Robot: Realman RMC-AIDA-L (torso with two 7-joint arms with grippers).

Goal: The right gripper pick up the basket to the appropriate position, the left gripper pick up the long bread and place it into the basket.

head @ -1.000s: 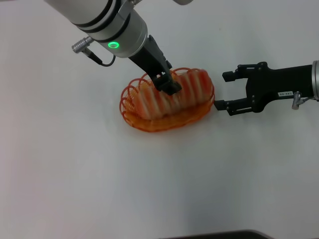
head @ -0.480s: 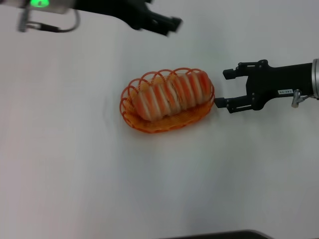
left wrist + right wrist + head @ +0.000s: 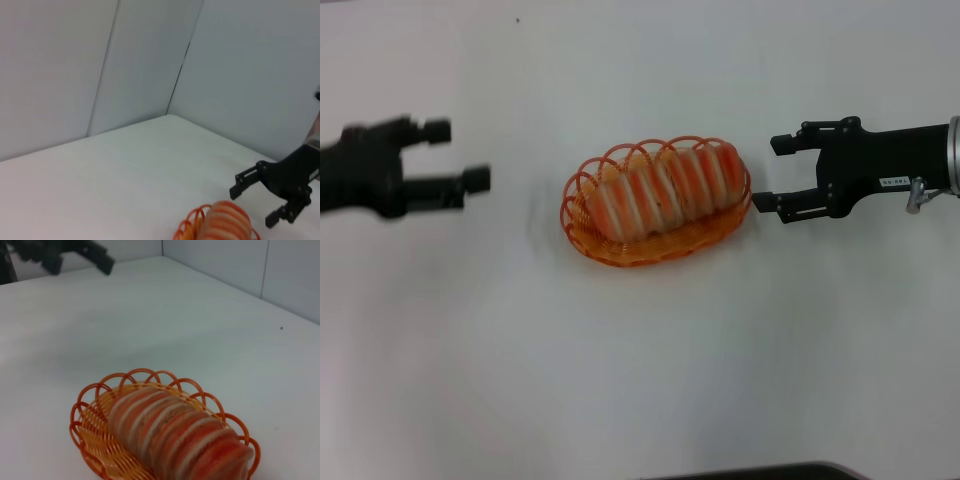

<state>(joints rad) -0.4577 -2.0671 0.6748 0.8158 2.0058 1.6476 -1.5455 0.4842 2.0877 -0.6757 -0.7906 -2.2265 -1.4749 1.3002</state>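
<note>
The long bread (image 3: 665,188), striped orange-red and cream, lies inside the orange wire basket (image 3: 650,248) at the table's middle. My left gripper (image 3: 458,154) is open and empty well to the left of the basket. My right gripper (image 3: 769,174) is open just right of the basket's end, close to the rim, with nothing between its fingers. The right wrist view looks down on the bread (image 3: 180,435) in the basket (image 3: 95,425), with the left gripper (image 3: 77,262) far behind. In the left wrist view the bread (image 3: 227,222) and the right gripper (image 3: 252,206) show.
The basket stands on a plain white table (image 3: 640,380). Pale wall panels (image 3: 150,60) rise at the table's far edges. A dark edge (image 3: 750,472) runs along the near side.
My left gripper let go of the bread, rose away from the basket, then swung out to the left side of the table. The bread stays in the basket. The right gripper barely moved.
</note>
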